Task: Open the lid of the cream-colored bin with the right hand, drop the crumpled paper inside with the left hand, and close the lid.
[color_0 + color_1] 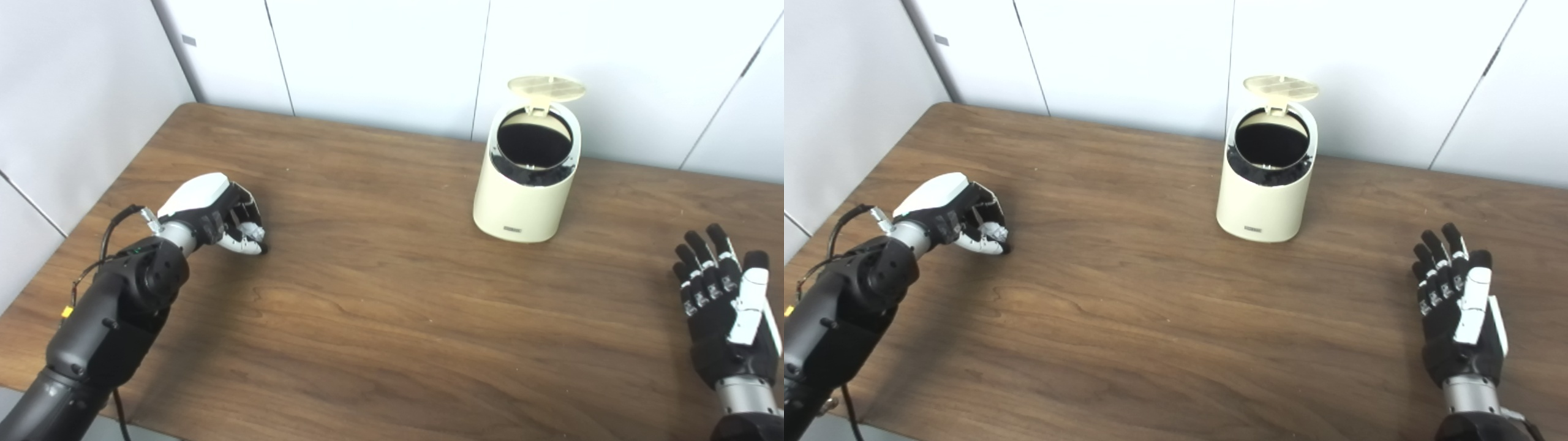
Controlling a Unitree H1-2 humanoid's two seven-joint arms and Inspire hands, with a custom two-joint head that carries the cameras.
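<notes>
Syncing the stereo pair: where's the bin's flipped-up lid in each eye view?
Left eye view: the lid stands open at top, right of centre, above the cream-colored bin.
Right eye view: the lid sits at top, nearer centre, above the same bin.
Shared landmark: the vertical wall seam just left of the lid in both views.

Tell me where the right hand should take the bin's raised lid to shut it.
Take the lid at its free front edge, from above. It stands open, hinged at the back of the cream-colored bin, so pressing there would likely swing it down. The right hand is open, well clear.
</notes>
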